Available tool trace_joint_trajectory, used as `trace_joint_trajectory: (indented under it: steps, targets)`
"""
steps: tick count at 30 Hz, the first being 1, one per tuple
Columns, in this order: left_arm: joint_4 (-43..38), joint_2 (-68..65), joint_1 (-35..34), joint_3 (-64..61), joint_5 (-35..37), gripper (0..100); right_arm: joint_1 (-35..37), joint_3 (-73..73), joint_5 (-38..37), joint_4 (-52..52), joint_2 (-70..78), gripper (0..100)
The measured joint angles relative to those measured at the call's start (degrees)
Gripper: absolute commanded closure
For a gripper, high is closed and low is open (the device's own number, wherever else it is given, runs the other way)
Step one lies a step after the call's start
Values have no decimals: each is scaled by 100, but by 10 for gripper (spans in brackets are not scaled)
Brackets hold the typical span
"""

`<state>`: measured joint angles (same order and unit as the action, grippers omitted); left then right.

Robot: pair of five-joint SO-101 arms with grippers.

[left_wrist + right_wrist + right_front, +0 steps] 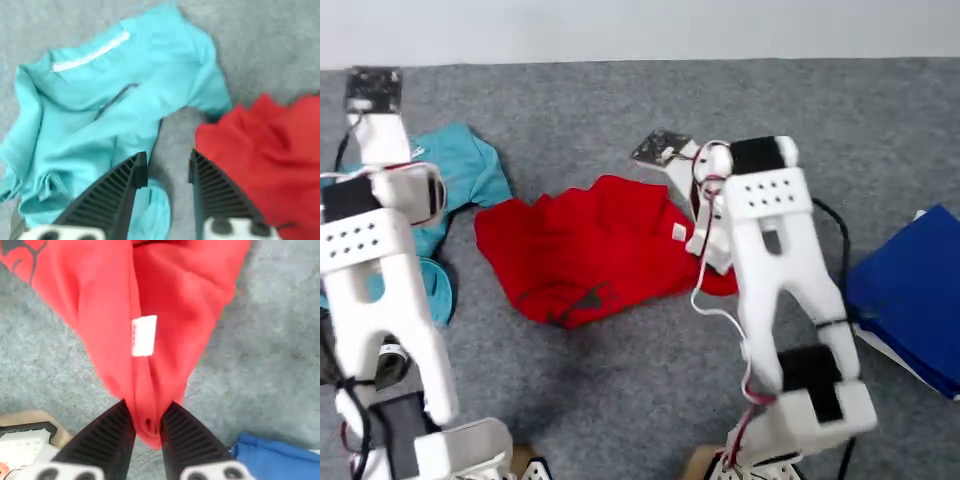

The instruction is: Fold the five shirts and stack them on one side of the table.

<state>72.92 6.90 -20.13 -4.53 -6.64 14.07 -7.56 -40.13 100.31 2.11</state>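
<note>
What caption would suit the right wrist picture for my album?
Right gripper pinching a crumpled red fabric shirt above the grey felt table.

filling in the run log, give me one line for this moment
right gripper: shut on red shirt edge | left gripper: open, above teal shirt edge | blue shirt: beside right arm

Crumpled red shirt (580, 250) centre, teal shirt (470, 172) left, blue shirt (910, 290) right

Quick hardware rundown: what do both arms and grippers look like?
The left arm and right arm are white plastic links with rows of small holes, joined by black motor blocks. Red and white wires run along the right arm. The left gripper and right gripper have black ribbed fingers on white bases.
</note>
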Motion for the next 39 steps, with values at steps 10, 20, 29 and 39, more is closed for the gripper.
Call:
trace_joint_trajectory:
  steps: [10, 20, 29, 39]
  targets:
    - [114, -1855, 1459, 1459, 35, 829, -18, 2268, -44, 18, -2119, 988]
    - [1327, -4615, 2549, 4123, 35, 745, -18, 3666, -62, 18, -3086, 988]
    - [2505, -6998, 2725, 6804, 35, 788, -18, 3701, -62, -35, -3086, 988]
    - [2629, -7323, 2760, 7842, 44, 998, -220, 3701, -62, -88, -3086, 988]
